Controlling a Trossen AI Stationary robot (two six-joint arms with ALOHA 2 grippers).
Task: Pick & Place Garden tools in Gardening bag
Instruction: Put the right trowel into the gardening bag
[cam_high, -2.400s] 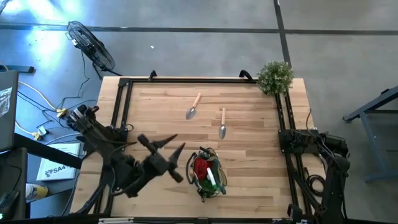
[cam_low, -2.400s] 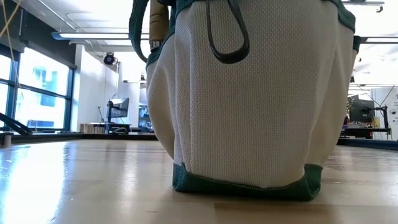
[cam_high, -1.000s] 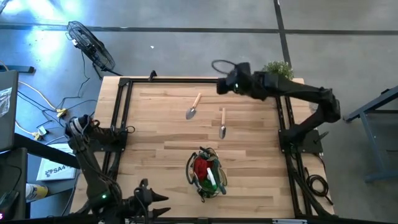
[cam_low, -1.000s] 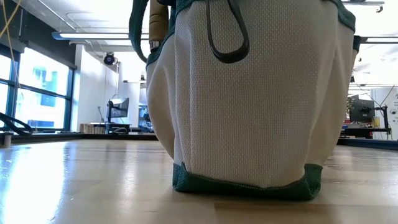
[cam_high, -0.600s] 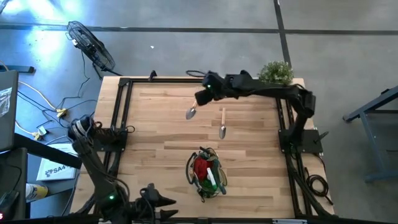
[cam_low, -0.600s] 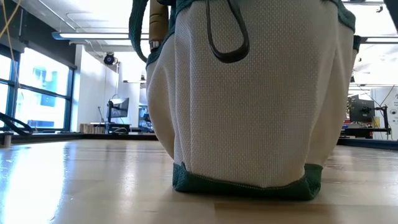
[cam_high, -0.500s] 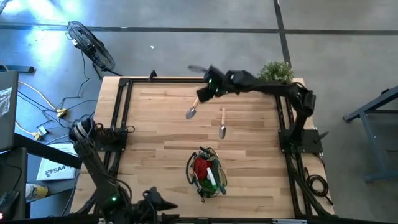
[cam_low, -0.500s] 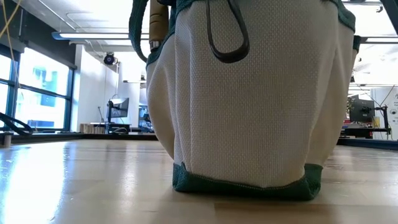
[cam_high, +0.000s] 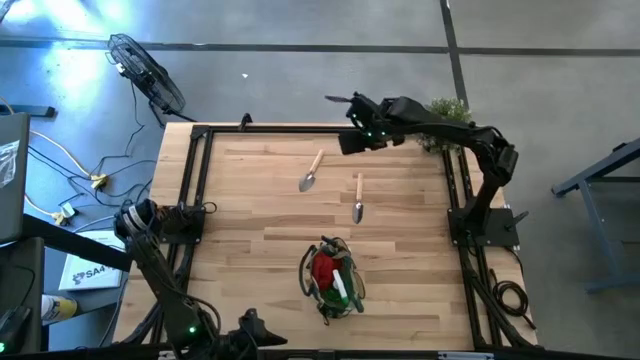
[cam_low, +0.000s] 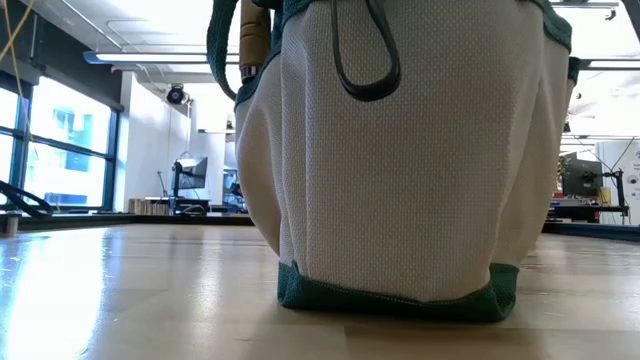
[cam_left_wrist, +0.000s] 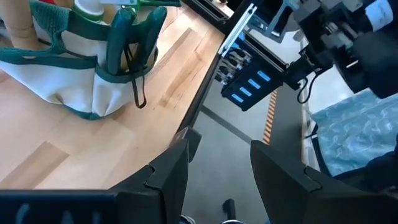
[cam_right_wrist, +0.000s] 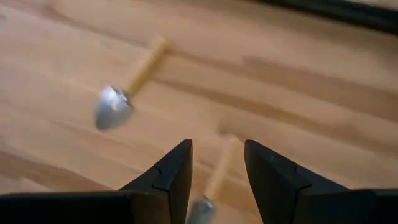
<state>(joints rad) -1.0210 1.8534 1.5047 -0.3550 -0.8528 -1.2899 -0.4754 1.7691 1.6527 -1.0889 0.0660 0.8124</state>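
1. Two trowels (cam_high: 312, 171) (cam_high: 358, 197) lie on the table beyond your gardening bag (cam_high: 331, 277).
2. Your right gripper (cam_right_wrist: 217, 163) hangs above them, fingers parted, empty.
3. Your left gripper (cam_left_wrist: 218, 154) waits beside the bag, open.

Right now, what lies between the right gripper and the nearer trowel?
Nothing: in the high view only bare table separates the right gripper, above the far edge, from the trowel. Its wrist view shows empty, open fingers.

Open tabletop (cam_high: 250, 200) around both trowels (cam_high: 311, 172)
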